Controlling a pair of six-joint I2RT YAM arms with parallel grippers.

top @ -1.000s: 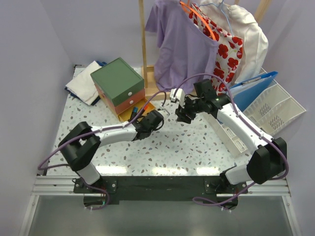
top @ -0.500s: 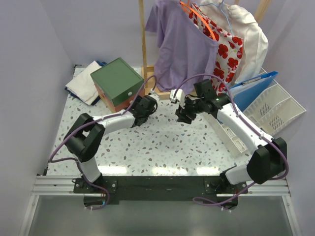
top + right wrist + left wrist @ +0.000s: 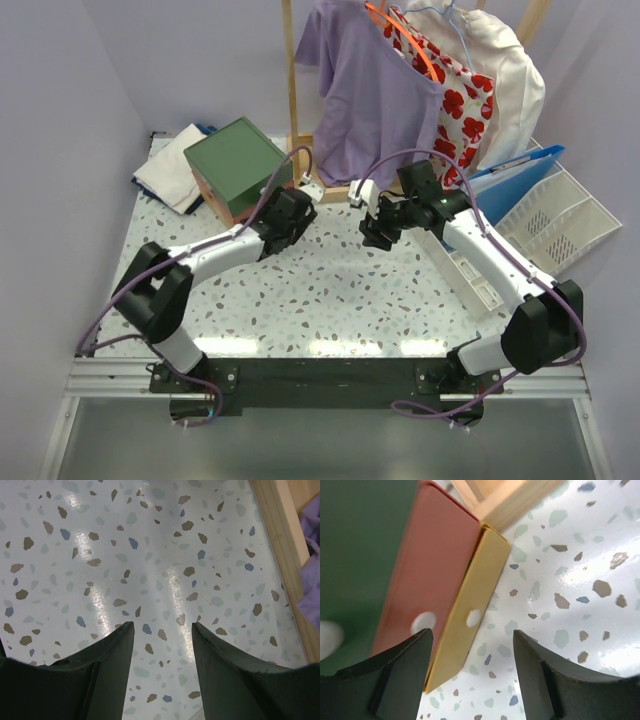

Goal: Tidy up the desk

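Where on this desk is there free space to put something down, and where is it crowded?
The widest bare patch of the desk lies at the front centre, between the left arm and right arm. The back is crowded: folded cloth, drawer box, clothes rack, and the file tray on the right.

The speckled white desk (image 3: 330,295) carries a green-topped drawer box (image 3: 238,162) at its far left, with a folded white cloth (image 3: 168,170) just beside it at the corner. The left gripper (image 3: 275,212) sits against the box's near right side. The right gripper (image 3: 374,236) hangs over bare tabletop near the middle. Behind them a wooden rack (image 3: 291,90) holds a purple shirt (image 3: 370,95), a red-flowered garment (image 3: 458,100) and a white one (image 3: 508,70). At the right, a blue folder (image 3: 515,185) leans in a white file tray (image 3: 565,225).
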